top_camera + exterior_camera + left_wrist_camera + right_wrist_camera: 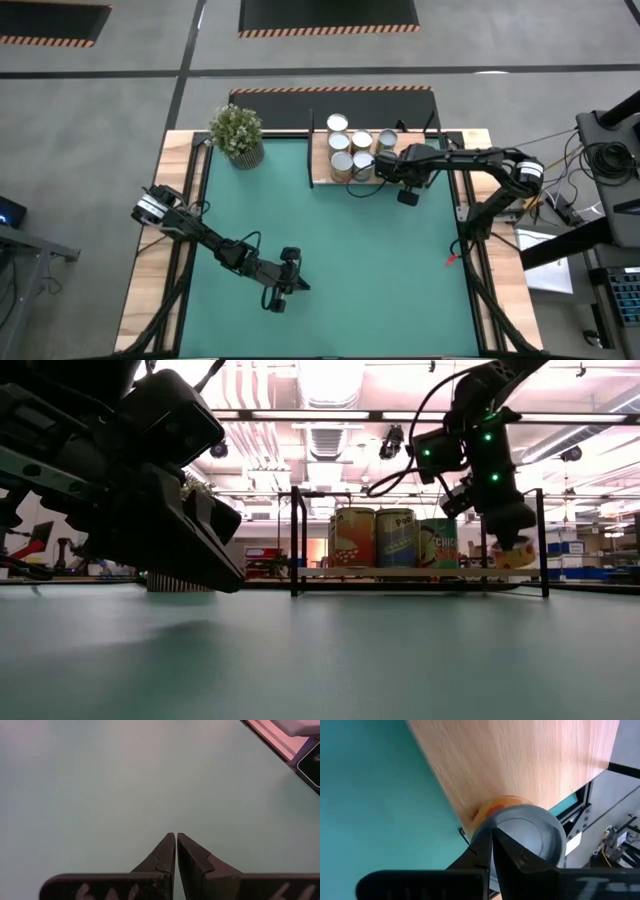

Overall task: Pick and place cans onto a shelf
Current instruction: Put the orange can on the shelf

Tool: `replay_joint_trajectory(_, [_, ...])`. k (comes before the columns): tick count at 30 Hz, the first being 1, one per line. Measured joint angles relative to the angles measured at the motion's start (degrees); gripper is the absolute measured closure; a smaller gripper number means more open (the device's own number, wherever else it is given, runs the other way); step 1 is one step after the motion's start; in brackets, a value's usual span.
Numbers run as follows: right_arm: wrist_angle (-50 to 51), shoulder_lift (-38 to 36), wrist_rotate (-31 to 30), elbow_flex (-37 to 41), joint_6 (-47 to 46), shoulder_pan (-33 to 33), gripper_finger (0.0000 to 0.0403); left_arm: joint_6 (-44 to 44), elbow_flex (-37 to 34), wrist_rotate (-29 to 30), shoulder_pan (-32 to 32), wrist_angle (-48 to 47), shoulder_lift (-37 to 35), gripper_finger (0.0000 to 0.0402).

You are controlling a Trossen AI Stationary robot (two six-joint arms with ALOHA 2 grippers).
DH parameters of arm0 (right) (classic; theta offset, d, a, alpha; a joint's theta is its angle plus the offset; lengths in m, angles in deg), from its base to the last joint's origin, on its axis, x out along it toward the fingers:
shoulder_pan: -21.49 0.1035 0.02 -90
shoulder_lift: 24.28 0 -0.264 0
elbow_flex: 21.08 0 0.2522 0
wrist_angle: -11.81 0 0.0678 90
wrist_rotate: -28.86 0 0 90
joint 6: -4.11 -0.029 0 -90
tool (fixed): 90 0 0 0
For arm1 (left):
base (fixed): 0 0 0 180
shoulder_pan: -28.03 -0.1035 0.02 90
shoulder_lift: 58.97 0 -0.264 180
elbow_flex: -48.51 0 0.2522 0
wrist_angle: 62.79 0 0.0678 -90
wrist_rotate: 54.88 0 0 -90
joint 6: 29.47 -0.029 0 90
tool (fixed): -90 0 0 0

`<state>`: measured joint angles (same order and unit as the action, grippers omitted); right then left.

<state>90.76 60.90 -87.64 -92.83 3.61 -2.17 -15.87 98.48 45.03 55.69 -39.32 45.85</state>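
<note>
The right gripper (408, 190) hangs over the shelf's (322, 168) near edge, directly above one can (530, 832) that shows beneath its fingers. The other cans (352, 150) stand on the shelf just to its left. The plant (237, 133) lies farther left, beyond the shelf. The left gripper (281, 297) sits well apart, nearer and leftward, low over the mat (330, 250).

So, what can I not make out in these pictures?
- Whether the right gripper touches the can: in the right wrist view, the gripper covers the spot.
- That can in the high view: the gripper hides it.
- The back cans' labels: in the low view, the front cans hide them.
- The plant: in the low view, the left gripper covers most of it.
</note>
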Motion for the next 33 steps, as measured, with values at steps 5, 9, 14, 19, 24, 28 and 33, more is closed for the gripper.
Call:
replay_joint_trajectory(5, [0.1,-0.1,0.2,-1.4,0.4,0.0,0.0394,0.0,0.0,0.0,0.0,0.0,0.0,0.0402])
replay_joint_trajectory(9, [1.4,-0.4,0.1,-3.4,0.5,0.1,0.0394,0.0,0.0,0.0,0.0,0.0,0.0,0.0402])
replay_joint_trajectory(14, [3.8,-0.4,0.0,-6.5,0.5,0.1,0.0394,0.0,0.0,0.0,0.0,0.0,0.0,0.0402])
replay_joint_trajectory(19, [7.9,-0.9,0.4,-10.1,0.0,0.8,0.0394,0.0,0.0,0.0,0.0,0.0,0.0,0.0402])
replay_joint_trajectory(24, [8.2,-5.1,10.5,-10.9,0.1,2.2,0.0394,0.0,0.0,0.0,0.0,0.0,0.0,0.0402])
replay_joint_trajectory(28, [8.1,-9.7,19.7,-8.1,0.1,2.4,0.0394,0.5,0.0,0.0,0.1,0.0,0.0,0.0402])
replay_joint_trajectory(33, [7.2,-13.0,20.5,-2.5,0.0,2.3,0.0394,0.5,0.0,0.0,0.1,0.0,0.0,0.0402])
